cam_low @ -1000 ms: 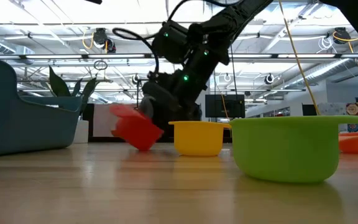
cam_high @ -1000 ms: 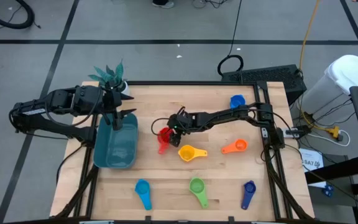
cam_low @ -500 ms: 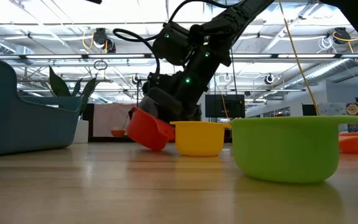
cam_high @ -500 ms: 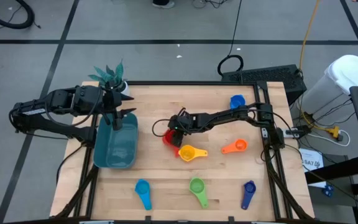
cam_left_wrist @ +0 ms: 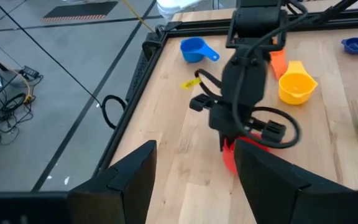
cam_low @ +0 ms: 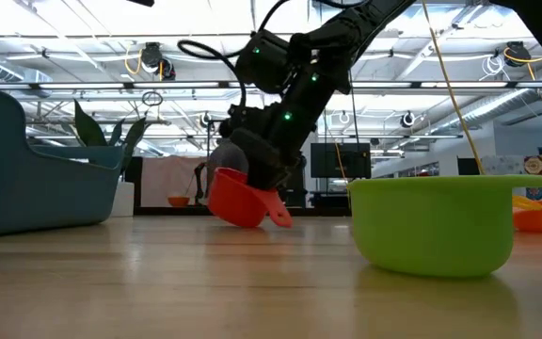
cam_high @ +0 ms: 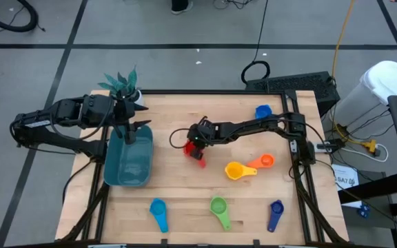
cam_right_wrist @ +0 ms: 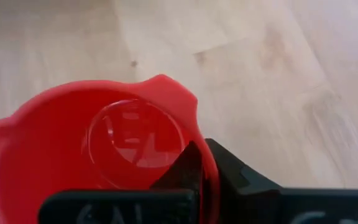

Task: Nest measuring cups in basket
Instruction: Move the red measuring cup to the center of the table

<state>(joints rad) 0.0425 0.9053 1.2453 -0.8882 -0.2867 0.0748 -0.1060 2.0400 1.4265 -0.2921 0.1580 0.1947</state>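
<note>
table [cam_high: 185,200] | basket [cam_high: 128,164] | measuring cups [cam_high: 218,209] | potted plant [cam_high: 123,85]

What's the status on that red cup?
Right gripper shut on red cup's rim, mid-table. Left gripper open, at basket's far end. Basket empty of cups. Nothing between cup and basket.

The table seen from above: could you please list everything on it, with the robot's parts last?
Red cup: one, table middle, pinched by its rim.
Yellow cup: one, touching the orange cup at its right.
Blue cup: one, far right edge.
Light blue cup, green cup, dark blue cup: near edge, left to right.
Basket: one, teal, left.
Plant pot: one, white, far left corner.
Left gripper: open, over the basket's far end.
Right gripper: shut on the red cup.
</note>
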